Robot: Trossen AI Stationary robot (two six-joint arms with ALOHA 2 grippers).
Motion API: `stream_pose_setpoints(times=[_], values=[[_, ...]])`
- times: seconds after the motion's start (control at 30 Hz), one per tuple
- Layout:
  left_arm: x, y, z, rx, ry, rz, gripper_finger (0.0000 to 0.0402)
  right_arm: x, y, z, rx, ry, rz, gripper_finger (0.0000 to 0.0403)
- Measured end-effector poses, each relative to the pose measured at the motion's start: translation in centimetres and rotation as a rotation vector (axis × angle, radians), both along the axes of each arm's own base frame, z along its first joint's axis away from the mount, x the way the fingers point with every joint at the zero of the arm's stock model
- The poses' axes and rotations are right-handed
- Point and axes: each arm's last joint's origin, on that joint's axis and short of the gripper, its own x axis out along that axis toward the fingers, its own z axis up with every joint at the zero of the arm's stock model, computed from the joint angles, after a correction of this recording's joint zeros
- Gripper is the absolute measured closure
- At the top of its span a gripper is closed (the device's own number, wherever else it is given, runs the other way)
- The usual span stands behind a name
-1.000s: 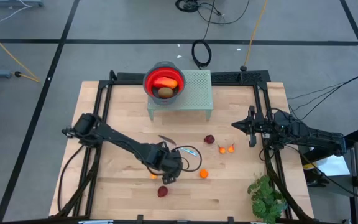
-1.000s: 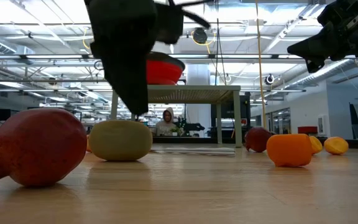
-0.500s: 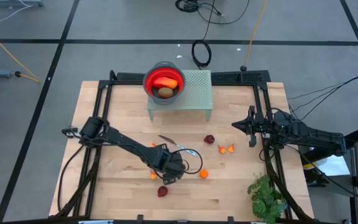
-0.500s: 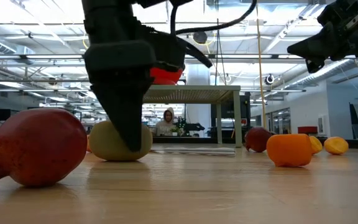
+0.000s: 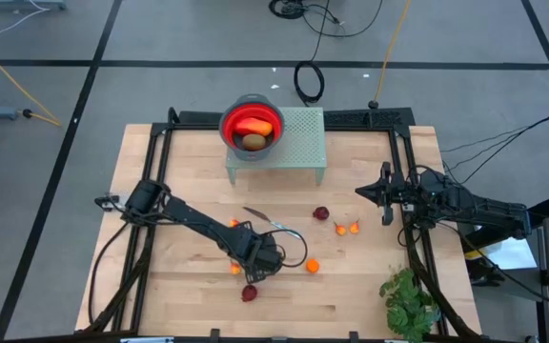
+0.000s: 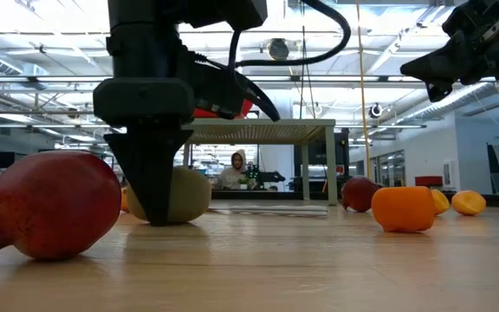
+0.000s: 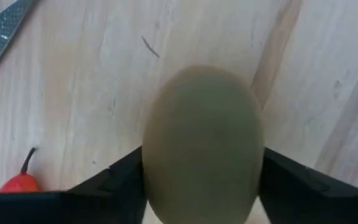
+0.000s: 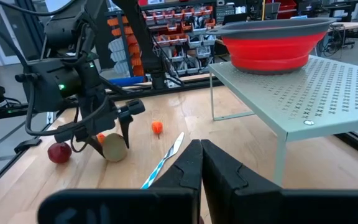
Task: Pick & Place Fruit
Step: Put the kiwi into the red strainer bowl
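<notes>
The left gripper (image 5: 255, 271) is down near the front middle of the table (image 5: 189, 162), its fingers (image 7: 114, 180) set either side of an olive-brown oval fruit (image 7: 202, 146) and drawn in against its flanks, tips at the wood. Close around it lie a dark red fruit (image 6: 48, 204) just in front and a tiny orange piece (image 5: 235, 270) beside it, so there is little room there; the boards farther left are open. A second ago the fingers hung wider and higher above the oval; now they have dropped and narrowed onto it. The right gripper (image 8: 201, 163) waits by the table's right edge, fingers pressed together. From above, the arm hides the oval completely. The red bowl (image 5: 252, 125) on the green stand (image 5: 298, 143) already holds fruit.
</notes>
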Motion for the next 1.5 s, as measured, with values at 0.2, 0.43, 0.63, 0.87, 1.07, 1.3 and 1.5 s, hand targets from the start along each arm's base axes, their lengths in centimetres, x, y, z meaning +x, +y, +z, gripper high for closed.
stream_pose_setpoints(times=[0.2,0.43,0.63,0.87,1.07,1.3,1.5], values=[[0.1,0.0,0.0,-0.006,-0.008,0.021,0.0209,0.0,0.0,0.0,0.0,0.0,0.0,0.0403],[0.1,-0.1,0.6,-0.029,-0.033,0.067,0.0195,0.0,0.0,0.0,0.0,0.0,0.0,0.0403],[-0.3,0.2,4.4,-0.043,-0.171,0.123,0.02,0.0,0.0,0.0,0.0,-0.001,0.0,0.0403],[-1.4,0.9,11.3,-0.05,-0.496,0.18,0.0208,0.0,0.0,0.0,0.0,-0.001,0.0,0.0403],[-2.6,1.0,17.4,0.038,-0.865,0.176,0.0186,0.0,0.0,0.0,0.0,-0.001,0.0,0.0403],[-3.3,1.1,21.7,0.088,-1.135,0.125,0.021,0.0,0.0,0.0,0.0,-0.001,0.0,0.0403],[-3.0,0.8,23.4,0.097,-1.288,0.073,0.0188,0.0,0.0,0.0,0.0,-0.001,0.0,0.0403]])
